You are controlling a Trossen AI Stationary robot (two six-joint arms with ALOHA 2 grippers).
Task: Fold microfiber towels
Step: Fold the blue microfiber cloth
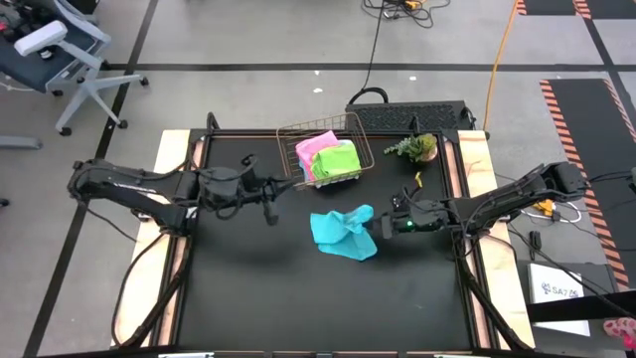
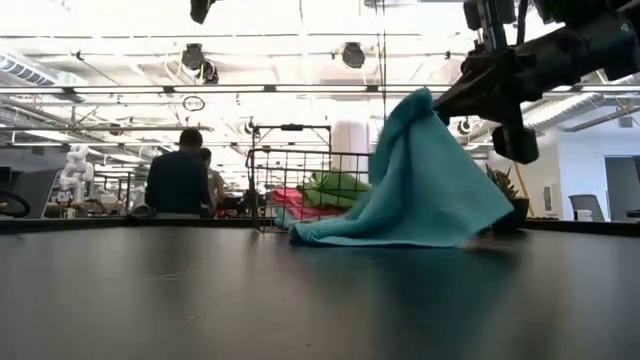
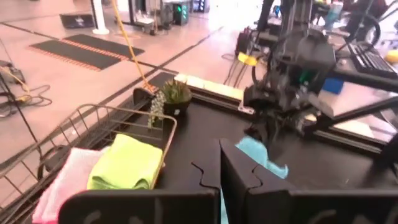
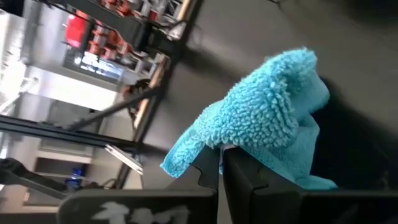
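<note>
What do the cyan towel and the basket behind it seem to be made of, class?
Cyan towel: soft looped microfibre, by its fuzzy nubbly pile, held by the shut right gripper. Basket: thin metal wire, copper-coloured, by its open grid and slight shine.

My right gripper [image 1: 384,225], black, pinches a cyan towel [image 1: 343,234]. In the copper wire basket [image 1: 291,139] lie a pink towel [image 1: 312,145] and a lime green towel [image 1: 336,159]. The table [image 1: 298,298] is black, the plant [image 1: 415,147] green.
</note>
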